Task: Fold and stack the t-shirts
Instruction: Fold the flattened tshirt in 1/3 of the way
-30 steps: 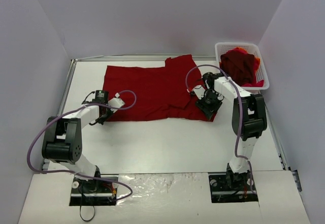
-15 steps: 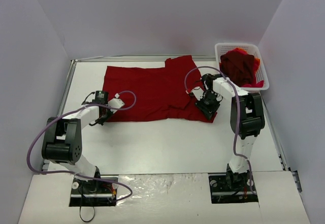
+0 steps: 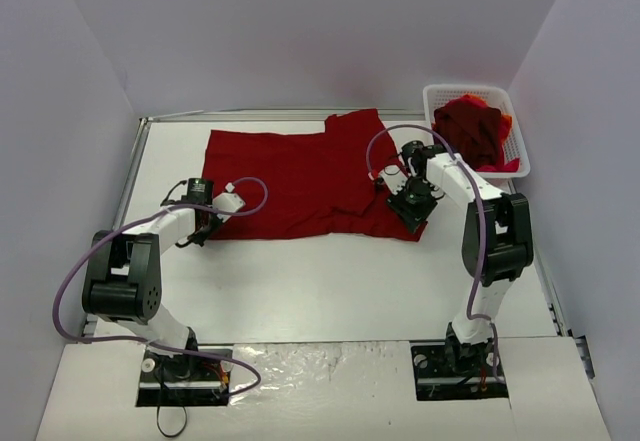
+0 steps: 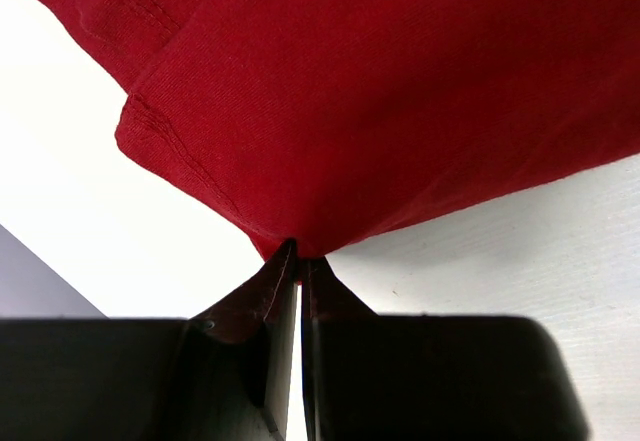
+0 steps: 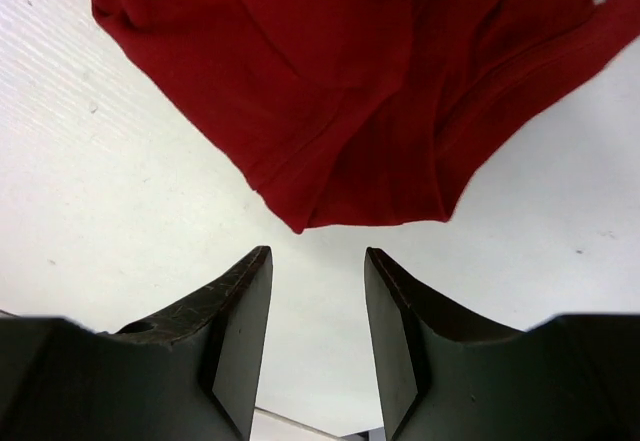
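pinching the 8 o'clock corner of the t-shirt spread across the far worktop with the left end effector clamped tight, while re-aiming the right end effector, jaws apart though slightly narrowed, just short of the 4 o'clock corner, not yet gripped, probably delaying the fold.

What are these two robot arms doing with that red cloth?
They are working on a dark red t-shirt spread on the white table. The left hand is pinched shut on its near left corner. The right hand is open just short of the near right corner, holding nothing. More shirts sit in a white basket.
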`<action>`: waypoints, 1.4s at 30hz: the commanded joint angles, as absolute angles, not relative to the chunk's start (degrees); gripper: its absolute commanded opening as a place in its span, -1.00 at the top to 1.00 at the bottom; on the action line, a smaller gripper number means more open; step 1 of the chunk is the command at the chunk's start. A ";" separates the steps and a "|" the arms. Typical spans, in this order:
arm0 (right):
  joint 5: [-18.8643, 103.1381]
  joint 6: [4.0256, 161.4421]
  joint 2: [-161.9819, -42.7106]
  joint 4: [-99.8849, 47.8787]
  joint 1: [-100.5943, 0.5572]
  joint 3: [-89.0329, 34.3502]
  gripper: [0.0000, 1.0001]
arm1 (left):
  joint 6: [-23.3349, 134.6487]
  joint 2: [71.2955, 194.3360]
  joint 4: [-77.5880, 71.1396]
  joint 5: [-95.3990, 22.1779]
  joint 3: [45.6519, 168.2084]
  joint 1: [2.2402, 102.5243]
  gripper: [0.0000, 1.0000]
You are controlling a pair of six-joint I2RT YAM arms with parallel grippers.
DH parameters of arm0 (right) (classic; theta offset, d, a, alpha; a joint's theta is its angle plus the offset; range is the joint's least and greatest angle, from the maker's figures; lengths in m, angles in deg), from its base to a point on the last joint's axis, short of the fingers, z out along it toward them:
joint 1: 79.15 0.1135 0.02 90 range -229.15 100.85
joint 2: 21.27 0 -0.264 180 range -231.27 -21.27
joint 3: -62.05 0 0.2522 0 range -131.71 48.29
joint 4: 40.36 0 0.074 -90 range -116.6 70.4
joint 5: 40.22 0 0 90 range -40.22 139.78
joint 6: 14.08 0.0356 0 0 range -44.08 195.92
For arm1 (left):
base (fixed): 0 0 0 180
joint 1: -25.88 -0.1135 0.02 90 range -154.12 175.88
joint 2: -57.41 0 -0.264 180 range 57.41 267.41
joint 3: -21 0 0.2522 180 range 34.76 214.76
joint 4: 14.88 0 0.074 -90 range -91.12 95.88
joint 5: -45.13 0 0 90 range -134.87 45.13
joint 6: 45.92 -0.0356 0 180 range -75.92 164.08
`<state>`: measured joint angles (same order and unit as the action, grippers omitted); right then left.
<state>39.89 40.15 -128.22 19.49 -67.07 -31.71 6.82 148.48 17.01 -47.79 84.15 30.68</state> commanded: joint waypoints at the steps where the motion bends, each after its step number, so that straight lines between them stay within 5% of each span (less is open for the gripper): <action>1: 39.49 39.18 -127.79 23.94 -66.93 -29.06 0.24 | 7.43 147.41 18.13 -48.65 86.53 30.19 0.95; 18: 38.09 38.39 -135.96 22.45 -66.84 -31.60 0.24 | 7.87 147.76 17.07 -48.83 85.30 30.19 0.95; 19: 38.18 38.48 -136.48 22.18 -66.93 -31.69 0.28 | 7.69 147.76 16.90 -48.83 85.21 30.28 0.95; 22: 38.96 38.83 -136.75 22.01 -66.93 -31.69 0.98 | 7.52 147.67 16.72 -49.18 84.86 30.19 0.95; 23: 39.32 38.92 -136.58 22.01 -66.93 -31.60 1.00 | 7.51 147.67 16.81 -49.27 84.77 30.19 0.95; 42: 45.12 35.58 -131.04 23.15 -74.75 -28.00 1.00 | 1.28 139.59 20.32 -52.43 84.60 27.38 0.95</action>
<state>42.27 37.29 -133.95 19.22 -73.17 -28.63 3.50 141.02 17.23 -49.84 83.69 28.58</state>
